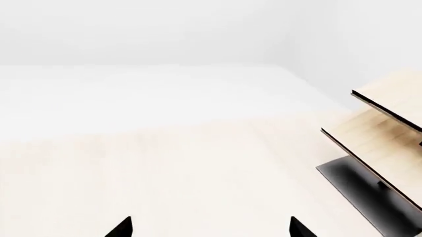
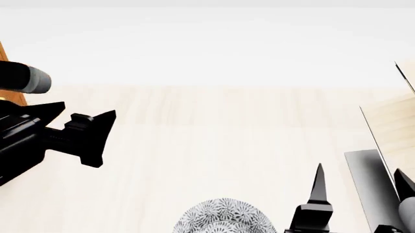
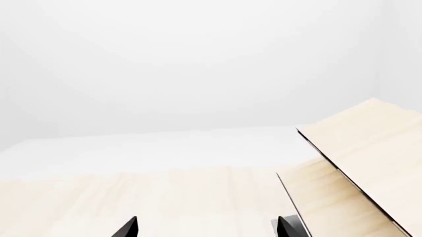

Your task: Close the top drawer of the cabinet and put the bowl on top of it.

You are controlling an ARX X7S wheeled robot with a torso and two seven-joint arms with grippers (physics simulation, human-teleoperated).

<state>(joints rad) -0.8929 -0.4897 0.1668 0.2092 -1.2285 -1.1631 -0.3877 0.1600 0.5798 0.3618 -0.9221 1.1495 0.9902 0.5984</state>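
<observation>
The bowl (image 2: 224, 219), white with a dense grey leaf pattern, sits on the pale table at the bottom middle of the head view, cut off by the frame edge. Only a thin reddish-brown sliver of the cabinet (image 2: 13, 98) shows at the far left, behind my left arm. The top drawer is out of view. My left gripper (image 2: 97, 138) hangs open over the table at the left, well away from the bowl; the left wrist view shows its gripper (image 1: 211, 228) with bare table between the tips. My right gripper (image 2: 360, 187) is open just right of the bowl, and the right wrist view of this gripper (image 3: 207, 228) shows nothing held.
A pale light-wood rack (image 2: 389, 121) with slanted panels and a dark grey base (image 2: 370, 184) stands at the right, close to my right gripper. The rack (image 1: 389, 143) also shows in the left wrist view and the rack (image 3: 362, 163) in the right wrist view. The table's far edge meets a white wall.
</observation>
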